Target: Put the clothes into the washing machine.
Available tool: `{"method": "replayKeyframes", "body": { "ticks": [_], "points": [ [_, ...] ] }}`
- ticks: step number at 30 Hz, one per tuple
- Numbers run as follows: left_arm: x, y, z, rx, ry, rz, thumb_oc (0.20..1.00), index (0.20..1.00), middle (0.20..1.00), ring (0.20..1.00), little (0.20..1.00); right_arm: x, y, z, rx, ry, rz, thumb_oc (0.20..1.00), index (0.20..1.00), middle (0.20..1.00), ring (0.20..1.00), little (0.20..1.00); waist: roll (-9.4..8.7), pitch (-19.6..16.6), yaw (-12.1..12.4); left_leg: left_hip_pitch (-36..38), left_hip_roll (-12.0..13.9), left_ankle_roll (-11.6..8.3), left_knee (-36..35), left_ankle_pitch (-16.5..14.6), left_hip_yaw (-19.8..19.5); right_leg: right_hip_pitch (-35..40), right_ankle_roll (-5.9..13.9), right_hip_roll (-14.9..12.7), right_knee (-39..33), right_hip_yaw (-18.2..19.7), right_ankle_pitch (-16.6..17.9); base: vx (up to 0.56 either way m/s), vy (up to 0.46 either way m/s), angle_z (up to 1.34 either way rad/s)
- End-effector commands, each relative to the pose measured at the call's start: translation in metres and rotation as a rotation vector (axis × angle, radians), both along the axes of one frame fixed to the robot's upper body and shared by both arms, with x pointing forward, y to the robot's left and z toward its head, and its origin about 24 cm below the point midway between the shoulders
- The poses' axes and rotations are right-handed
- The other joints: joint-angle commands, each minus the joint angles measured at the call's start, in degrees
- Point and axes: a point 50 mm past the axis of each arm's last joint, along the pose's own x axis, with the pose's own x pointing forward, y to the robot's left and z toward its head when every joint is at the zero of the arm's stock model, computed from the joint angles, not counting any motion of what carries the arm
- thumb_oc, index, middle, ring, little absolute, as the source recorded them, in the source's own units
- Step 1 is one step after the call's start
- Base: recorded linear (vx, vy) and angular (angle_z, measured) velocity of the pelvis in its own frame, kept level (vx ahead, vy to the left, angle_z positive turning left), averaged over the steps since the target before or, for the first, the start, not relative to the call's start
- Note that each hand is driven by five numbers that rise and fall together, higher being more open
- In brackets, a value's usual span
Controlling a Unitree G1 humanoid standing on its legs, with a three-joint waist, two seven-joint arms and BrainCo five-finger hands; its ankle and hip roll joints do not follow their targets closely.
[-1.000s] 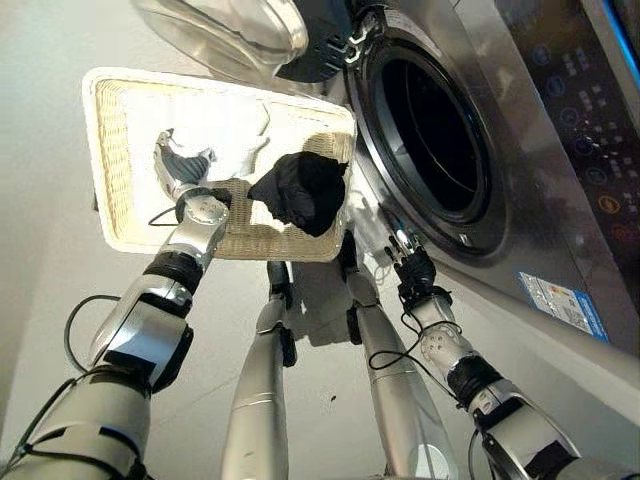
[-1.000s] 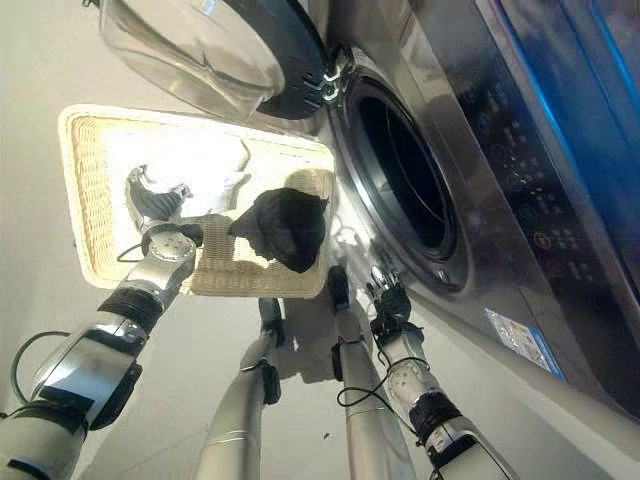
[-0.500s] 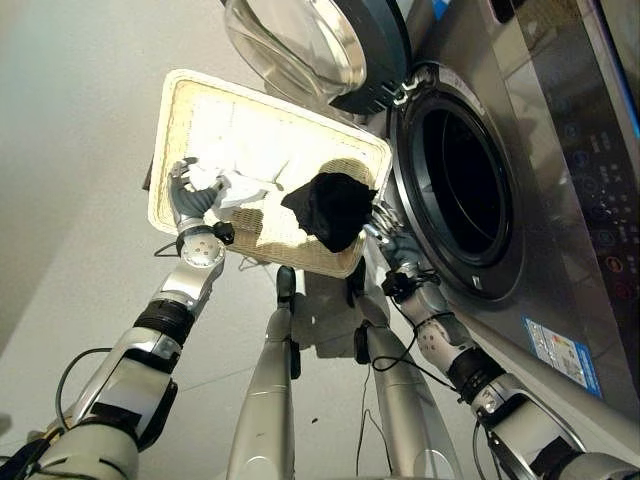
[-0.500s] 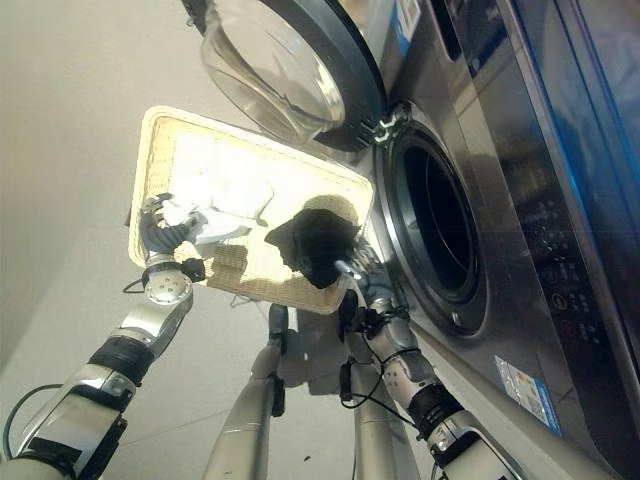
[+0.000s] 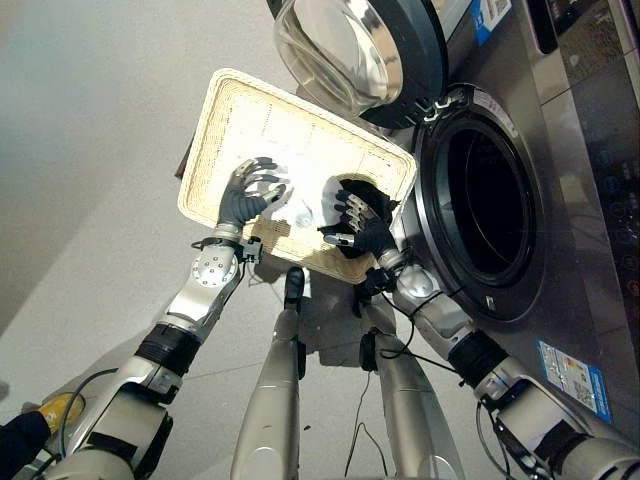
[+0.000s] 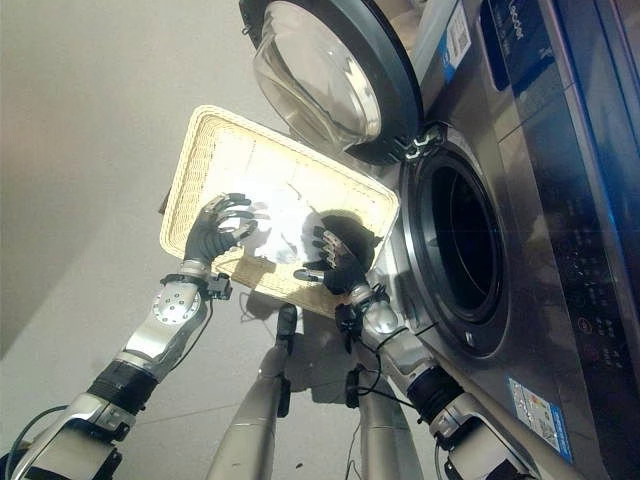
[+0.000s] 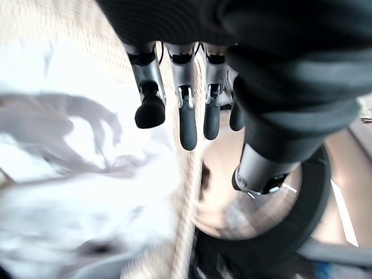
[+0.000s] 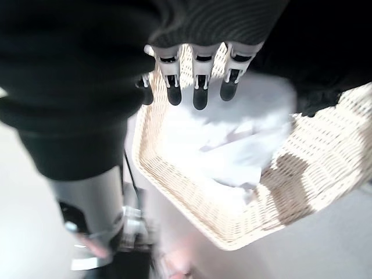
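Reaching into cream woven wicker basket [image 5: 225,120], both hands' fingers spread, gripping nothing. Left hand [image 5: 243,195] over crumpled white cloth [image 6: 285,215]; right hand [image 5: 358,225] over black garment [image 6: 352,232]. Next: close fingers on cloth, carry to round washing machine opening [image 5: 490,220] beside right fingers.

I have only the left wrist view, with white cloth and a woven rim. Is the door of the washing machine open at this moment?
Observer: Yes. The washing machine door stands wide open, and the drum opening is right beside the wicker basket.
Operator: Is there other clothing besides the white cloth?
Observer: A black garment lies in the basket corner nearest the drum.
Operator: My left hand is open here. What is the right hand doing?
Observer: It hovers over the black garment with its fingers straight, holding nothing.
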Motion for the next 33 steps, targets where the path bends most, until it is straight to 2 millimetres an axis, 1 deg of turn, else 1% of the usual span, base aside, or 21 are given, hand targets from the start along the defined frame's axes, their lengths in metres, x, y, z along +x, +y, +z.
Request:
{"method": "replayKeyframes", "body": {
  "ticks": [1, 2, 3, 4, 8, 10, 13, 14, 15, 16, 17, 18, 20, 21, 22, 24, 25, 26, 27, 29, 33],
  "points": [
    [0.001, -0.006, 0.017, -0.048, -0.052, -0.133, 0.2, 0.2, 0.2, 0.2, 0.2, -0.009, 0.012, 0.013, -0.025, -0.119, 0.013, 1.0, 1.0, 1.0, 1.0, 1.0, 3.22, -0.8, -1.6, 0.4, -3.5, 2.05, 0.8, -1.7, 3.6, 2.4, 6.34, -0.5, 1.7, -1.2, -4.1, 0.0, 0.0, 0.0],
    [-0.003, -0.015, 0.022, -0.039, -0.047, -0.228, 0.2, 0.2, 0.2, 0.2, 0.2, -0.003, 0.003, 0.026, -0.143, -0.26, -0.105, 1.0, 1.0, 1.0, 1.0, 1.0, 3.39, -0.8, -1.6, 0.2, -3.7, 2.19, 1.3, -2.0, 3.8, 2.1, 6.54, -0.7, 1.6, -1.2, -3.7, 0.03, 0.009, 0.03],
    [-0.005, -0.02, 0.026, -0.049, -0.041, -0.278, 0.2, 0.2, 0.2, 0.2, 0.2, 0.001, -0.002, 0.033, -0.214, -0.351, -0.182, 1.0, 1.0, 1.0, 1.0, 1.0, 3.59, -0.8, -1.7, 0.1, -3.8, 2.3, 1.4, -2.2, 4.0, 2.0, 6.68, -0.9, 1.6, -1.2, -3.6, 0.03, 0.016, -0.01],
    [-0.006, -0.022, 0.027, -0.059, -0.038, -0.303, 0.2, 0.2, 0.2, 0.2, 0.2, 0.002, -0.004, 0.036, -0.256, -0.395, -0.212, 1.0, 1.0, 1.0, 1.0, 1.0, 3.65, -0.8, -1.7, 0.1, -3.8, 2.35, 1.5, -2.3, 4.0, 2.0, 6.74, -0.9, 1.6, -1.1, -3.6, 0.0, 0.0, 0.0],
    [-0.012, -0.033, 0.034, -0.103, -0.029, -0.411, 0.2, 0.2, 0.2, 0.2, 0.2, 0.008, -0.011, 0.046, -0.385, -0.509, -0.319, 1.0, 1.0, 1.0, 1.0, 1.0, 4.17, -0.8, -1.6, -0.1, -4.1, 2.57, 1.7, -2.6, 4.1, 1.8, 6.88, -1.1, 1.8, -0.9, -3.6, 0.0, 0.0, 0.0],
    [-0.013, -0.037, 0.036, -0.118, -0.026, -0.427, 0.2, 0.2, 0.2, 0.2, 0.2, 0.012, -0.014, 0.049, -0.402, -0.52, -0.348, 1.0, 1.0, 1.0, 1.0, 1.0, 4.39, -0.8, -1.4, -0.1, -4.2, 2.62, 1.8, -2.7, 4.1, 1.8, 6.93, -1.3, 1.8, -1.0, -3.5, 0.0, 0.0, 0.0],
    [-0.01, -0.037, 0.038, -0.125, -0.031, -0.337, 0.2, 0.2, 0.2, 0.2, 0.2, 0.017, -0.015, 0.05, -0.406, -0.509, -0.375, 1.0, 1.0, 1.0, 1.0, 1.0, 4.67, -0.8, -1.2, -0.3, -4.4, 2.6, 2.0, -2.9, 4.0, 1.6, 6.99, -1.4, 1.9, -1.1, -3.6, 0.01, -0.005, 0.0],
    [-0.006, -0.033, 0.037, -0.115, -0.041, -0.25, 0.2, 0.2, 0.2, 0.2, 0.2, 0.018, -0.016, 0.05, -0.407, -0.499, -0.385, 1.0, 1.0, 1.0, 1.0, 1.0, 4.72, -0.8, -1.0, -0.3, -4.5, 2.61, 2.1, -2.9, 4.0, 1.6, 7.02, -1.5, 2.0, -1.2, -3.6, 0.04, -0.026, 0.01],
    [0.002, -0.022, 0.033, -0.091, -0.046, -0.032, 0.2, 0.2, 0.2, 0.2, 0.2, 0.02, -0.018, 0.046, -0.383, -0.462, -0.392, 1.0, 1.0, 1.0, 1.0, 1.0, 4.67, -0.8, -0.8, -0.1, -4.5, 2.6, 2.3, -3.3, 3.8, 1.8, 7.05, -1.5, 2.3, -1.3, -4.2, 0.05, -0.033, 0.01],
    [0.005, -0.015, 0.031, -0.054, -0.071, 0.102, 0.598, 0.598, 0.598, 0.598, 0.598, 0.021, -0.019, 0.045, -0.366, -0.444, -0.396, 1.0, 1.0, 1.0, 1.0, 1.0, 4.62, -0.8, -0.7, -0.2, -4.6, 2.6, 2.5, -3.4, 3.7, 1.8, 7.09, -1.5, 2.3, -1.4, -4.3, 0.02, -0.051, 0.02],
    [0.013, 0.002, 0.031, 0.028, -0.128, 0.304, 1.0, 1.0, 1.0, 1.0, 1.0, 0.021, -0.018, 0.044, -0.337, -0.423, -0.403, 1.0, 1.0, 1.0, 1.0, 1.0, 4.36, -0.8, -0.5, -1.0, -4.8, 2.58, 2.8, -3.2, 3.6, 1.1, 7.09, -1.5, 2.2, -1.5, -4.0, 0.0, -0.06, 0.03],
    [0.016, 0.012, 0.029, 0.079, -0.155, 0.413, 1.0, 1.0, 1.0, 1.0, 1.0, 0.021, -0.018, 0.041, -0.317, -0.398, -0.405, 1.0, 1.0, 1.0, 1.0, 1.0, 4.11, -0.8, -0.4, -1.0, -4.9, 2.56, 3.1, -3.7, 3.5, 1.2, 7.09, -1.6, 2.5, -1.5, -4.5, -0.02, -0.058, 0.03],
    [0.017, 0.015, 0.031, 0.097, -0.171, 0.444, 1.0, 1.0, 1.0, 1.0, 1.0, 0.021, -0.018, 0.042, -0.309, -0.394, -0.406, 1.0, 1.0, 1.0, 1.0, 1.0, 4.02, -0.8, -0.4, -1.5, -4.9, 2.56, 3.2, -3.3, 3.4, 0.8, 7.06, -1.6, 2.3, -1.6, -4.1, 0.0, -0.016, 0.0],
    [0.018, 0.02, 0.031, 0.127, -0.193, 0.511, 1.0, 1.0, 1.0, 1.0, 1.0, 0.022, -0.017, 0.041, -0.296, -0.38, -0.408, 1.0, 1.0, 1.0, 1.0, 1.0, 3.83, -0.8, -0.3, -1.8, -5.0, 2.53, 3.4, -3.3, 3.3, 0.6, 7.05, -1.6, 2.2, -1.6, -4.0, 0.02, -0.074, 0.04],
    [0.026, 0.041, 0.031, 0.256, -0.227, 0.686, 1.0, 1.0, 1.0, 1.0, 1.0, 0.021, -0.017, 0.031, -0.251, -0.317, -0.418, 1.0, 1.0, 1.0, 1.0, 1.0, 2.8, -0.8, -0.3, -2.6, -4.9, 2.4, 4.4, -3.8, 3.3, 0.2, 6.92, -1.6, 2.4, -1.8, -4.1, 0.03, -0.077, 0.09],
    [0.029, 0.048, 0.03, 0.323, -0.244, 0.762, 1.0, 1.0, 1.0, 1.0, 1.0, 0.02, -0.018, 0.026, -0.242, -0.294, -0.416, 1.0, 1.0, 1.0, 1.0, 1.0, 2.36, -0.8, -0.7, -3.1, -4.8, 2.33, 4.9, -3.9, 3.5, -0.2, 6.92, -1.6, 2.5, -1.8, -3.9, 0.03, -0.008, 0.1],
    [0.038, 0.054, 0.027, 0.45, -0.253, 0.871, 1.0, 1.0, 1.0, 1.0, 1.0, 0.017, -0.017, 0.017, -0.231, -0.252, -0.403, 1.0, 1.0, 1.0, 1.0, 1.0, 1.65, -0.8, -1.7, -3.9, -4.6, 2.28, 5.7, -4.2, 4.2, -1.3, 6.92, -1.4, 2.8, -1.3, -3.5, 0.03, 0.059, 0.06],
    [0.039, 0.055, 0.026, 0.464, -0.25, 0.883, 1.0, 1.0, 1.0, 1.0, 1.0, 0.017, -0.018, 0.016, -0.226, -0.243, -0.401, 1.0, 1.0, 1.0, 1.0, 1.0, 1.56, -0.8, -1.9, -4.0, -4.6, 2.26, 5.8, -4.2, 4.3, -1.5, 6.91, -1.3, 2.8, -1.2, -3.4, 0.06, 0.116, -0.01],
    [0.043, 0.057, 0.02, 0.526, -0.24, 0.925, 1.0, 1.0, 1.0, 1.0, 1.0, 0.014, -0.019, 0.007, -0.22, -0.211, -0.39, 1.0, 1.0, 1.0, 1.0, 1.0, 1.22, -0.8, -2.7, -3.8, -4.3, 2.18, 6.4, -4.9, 4.9, -1.6, 6.95, -1.2, 3.2, -0.7, -3.8, 0.04, 0.125, -0.01],
    [0.05, 0.058, 0.016, 0.598, -0.233, 0.963, 1.0, 1.0, 1.0, 1.0, 1.0, 0.012, -0.02, 0.001, -0.199, -0.176, -0.376, 1.0, 1.0, 1.0, 1.0, 1.0, 0.79, -0.8, -4.1, -4.9, -4.2, 2.14, 6.9, -4.6, 5.5, -2.9, 6.89, -1.0, 3.1, 0.1, -3.0, 0.03, 0.154, -0.06],
    [0.059, 0.057, 0.004, 0.727, -0.199, 0.981, 1.0, 1.0, 1.0, 1.0, 1.0, 0.006, -0.029, -0.015, -0.158, -0.105, -0.359, 1.0, 1.0, 1.0, 1.0, 1.0, 0.34, -0.8, -6.6, -6.2, -4.1, 2.05, 7.9, -4.9, 6.6, -4.8, 6.76, -0.3, 3.4, 1.9, -2.6, 0.04, 0.14, -0.23]
  ]
}}
